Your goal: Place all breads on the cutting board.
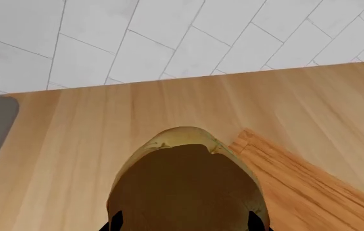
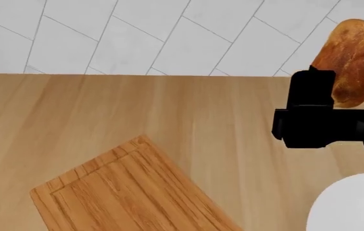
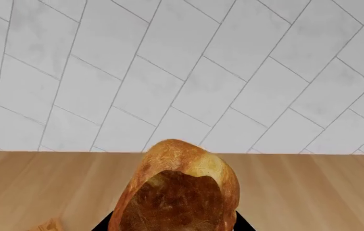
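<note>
Head view: your right gripper (image 2: 352, 103) grips a crusty loaf (image 2: 352, 60) aloft — the left gripper (image 1: 185, 224) clamps a greenish-sided loaf (image 1: 185, 187); next, lower both onto the cutting board (image 2: 130, 192).

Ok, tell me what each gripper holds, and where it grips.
Left gripper: oval greenish-sided bread, gripped across its sides. Right gripper: golden crusty bread, likewise by its sides.

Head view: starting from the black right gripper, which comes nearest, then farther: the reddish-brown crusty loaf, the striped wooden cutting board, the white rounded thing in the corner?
1. Reddish-brown crusty loaf, held in the right gripper.
2. White rounded thing, just below it.
3. Striped wooden cutting board, far left.
</note>
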`<state>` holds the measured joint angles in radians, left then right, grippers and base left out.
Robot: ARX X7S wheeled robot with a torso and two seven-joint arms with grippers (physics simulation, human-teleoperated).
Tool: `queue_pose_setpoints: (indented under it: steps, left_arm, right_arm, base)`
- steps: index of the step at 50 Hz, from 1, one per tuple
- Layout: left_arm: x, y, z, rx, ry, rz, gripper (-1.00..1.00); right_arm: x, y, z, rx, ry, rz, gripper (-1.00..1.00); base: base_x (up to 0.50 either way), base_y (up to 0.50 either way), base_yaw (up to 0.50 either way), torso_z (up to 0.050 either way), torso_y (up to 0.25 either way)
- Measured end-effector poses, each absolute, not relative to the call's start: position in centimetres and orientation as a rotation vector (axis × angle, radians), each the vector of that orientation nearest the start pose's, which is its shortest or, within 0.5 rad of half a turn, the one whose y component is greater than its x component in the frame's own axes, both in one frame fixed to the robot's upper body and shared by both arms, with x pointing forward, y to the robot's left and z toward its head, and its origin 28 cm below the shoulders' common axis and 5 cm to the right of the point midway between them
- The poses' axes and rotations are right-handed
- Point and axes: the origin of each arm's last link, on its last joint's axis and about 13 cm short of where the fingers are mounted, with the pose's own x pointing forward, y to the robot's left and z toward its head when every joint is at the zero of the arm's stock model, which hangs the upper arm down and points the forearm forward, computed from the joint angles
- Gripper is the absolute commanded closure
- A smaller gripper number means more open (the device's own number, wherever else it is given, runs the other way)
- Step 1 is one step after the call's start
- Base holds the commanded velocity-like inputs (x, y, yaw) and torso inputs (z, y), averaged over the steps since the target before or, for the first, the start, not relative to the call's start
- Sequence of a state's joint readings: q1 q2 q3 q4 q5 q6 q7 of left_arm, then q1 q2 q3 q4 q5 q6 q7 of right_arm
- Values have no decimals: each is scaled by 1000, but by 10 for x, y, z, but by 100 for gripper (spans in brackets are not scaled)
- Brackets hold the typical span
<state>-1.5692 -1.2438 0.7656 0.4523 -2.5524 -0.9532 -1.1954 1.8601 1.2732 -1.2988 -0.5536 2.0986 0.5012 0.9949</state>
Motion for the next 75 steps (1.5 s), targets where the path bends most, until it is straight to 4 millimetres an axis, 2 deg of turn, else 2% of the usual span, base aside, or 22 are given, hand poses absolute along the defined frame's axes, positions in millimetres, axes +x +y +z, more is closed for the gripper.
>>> queue_pose_setpoints:
  steps: [15, 27, 44, 57, 75]
  left_arm:
    - [152, 281, 350, 39, 442, -173, 100]
    - [162, 275, 356, 103, 475, -254, 100]
    - [191, 258, 366, 203, 635, -436, 100]
    - [216, 235, 370, 313, 770, -608, 100]
    - [256, 202, 352, 417, 897, -754, 100]
  right_arm:
    - [183, -163, 333, -12, 157, 10, 100]
    - [182, -163, 331, -20, 171, 14, 100]
    - [179, -164, 329, -19, 186, 27, 100]
    - [179, -164, 327, -14, 193, 36, 100]
    - [178, -166, 322, -4, 203, 38, 100]
  base:
    - [155, 0, 0, 0, 1]
    - [0, 0, 0, 0, 0]
    - [0, 0, 0, 1, 0]
    - [0, 0, 0, 0, 1]
    - [0, 0, 0, 0, 0]
